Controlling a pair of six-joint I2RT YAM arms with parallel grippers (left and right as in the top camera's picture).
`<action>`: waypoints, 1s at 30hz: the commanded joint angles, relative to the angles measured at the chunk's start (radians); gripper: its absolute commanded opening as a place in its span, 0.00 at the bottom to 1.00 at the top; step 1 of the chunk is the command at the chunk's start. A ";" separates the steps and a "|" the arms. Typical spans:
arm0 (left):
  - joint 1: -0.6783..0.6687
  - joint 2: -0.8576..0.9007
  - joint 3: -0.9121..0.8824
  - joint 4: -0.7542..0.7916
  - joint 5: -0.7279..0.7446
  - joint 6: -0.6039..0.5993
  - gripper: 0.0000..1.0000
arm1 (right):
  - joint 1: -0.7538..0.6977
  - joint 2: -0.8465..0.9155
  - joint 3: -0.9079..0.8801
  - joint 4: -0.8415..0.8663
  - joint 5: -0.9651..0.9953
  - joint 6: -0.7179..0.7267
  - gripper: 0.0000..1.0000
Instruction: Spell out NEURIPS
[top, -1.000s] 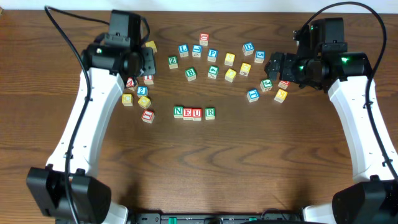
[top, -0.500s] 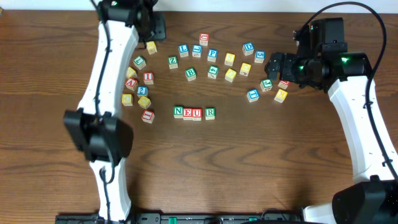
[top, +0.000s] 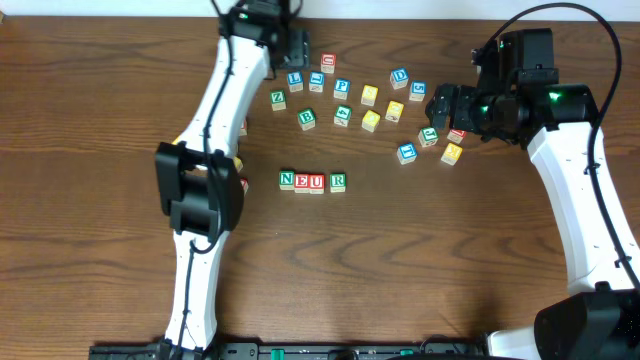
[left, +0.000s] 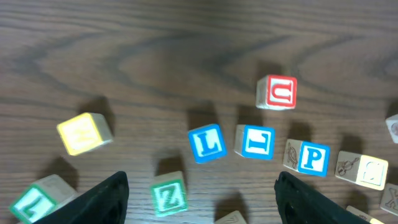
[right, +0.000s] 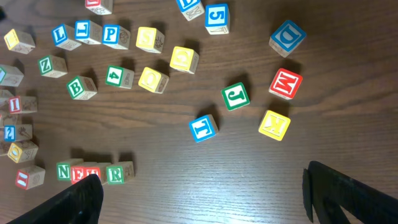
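White tubular left arm (top: 222, 95) with black joints, matching right arm (top: 575, 200), looping black cable (top: 540, 11), green status lights (top: 553, 97), black left gripper (left: 202, 199)

Green N cube (top: 287, 180), red E cube (top: 302, 182), U cube (top: 317, 182) and green R cube (top: 338, 181) sit lined up mid table (top: 450, 260), letters up. The blue P cube (top: 342, 88) is lying loose way further back.

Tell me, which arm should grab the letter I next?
Probably the left. The row reads N, E, U, R, and the red I cube lies left of it, on the side of the left arm. The right gripper hangs open far off, near the red M.
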 joint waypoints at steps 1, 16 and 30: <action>-0.035 0.006 0.029 0.004 -0.076 0.011 0.71 | 0.005 0.000 0.017 0.000 0.001 0.008 0.99; -0.101 0.006 0.024 -0.008 -0.118 -0.046 0.73 | 0.005 0.000 0.017 0.000 0.001 0.008 0.99; -0.150 0.006 0.016 -0.034 -0.115 -0.198 0.70 | 0.005 0.000 0.017 0.000 0.001 0.008 0.99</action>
